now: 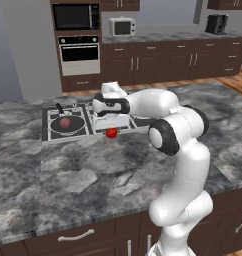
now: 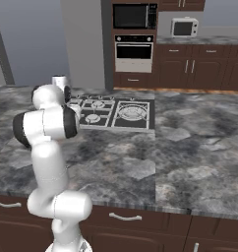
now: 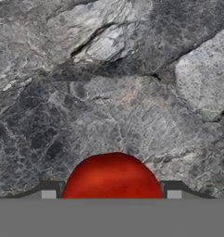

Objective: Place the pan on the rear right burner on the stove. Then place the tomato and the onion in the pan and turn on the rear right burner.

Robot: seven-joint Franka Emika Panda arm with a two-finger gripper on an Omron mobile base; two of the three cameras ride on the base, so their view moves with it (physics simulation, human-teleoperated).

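Tomato (image 3: 112,178) sat between the fingertips (image 3: 48,192), gripper (image 1: 112,131) clamped on it at the stove's (image 1: 53,137) near edge. Step judged: tomato pickup; next calls for lifting and carrying it to the pan (image 1: 68,125). Farther off, onion (image 1: 65,122) lay in that pan.

Grey-veined marble counter (image 1: 93,175) across the middle of both base views, dark cabinets below. Black-topped stove (image 1: 49,131) set flush, upper left of left base view. Pan (image 1: 68,124) on the stove's left grate, onion (image 1: 65,122) inside. Tomato (image 1: 111,132) at the stove's near edge; in hand view, against bare marble at bottom centre.
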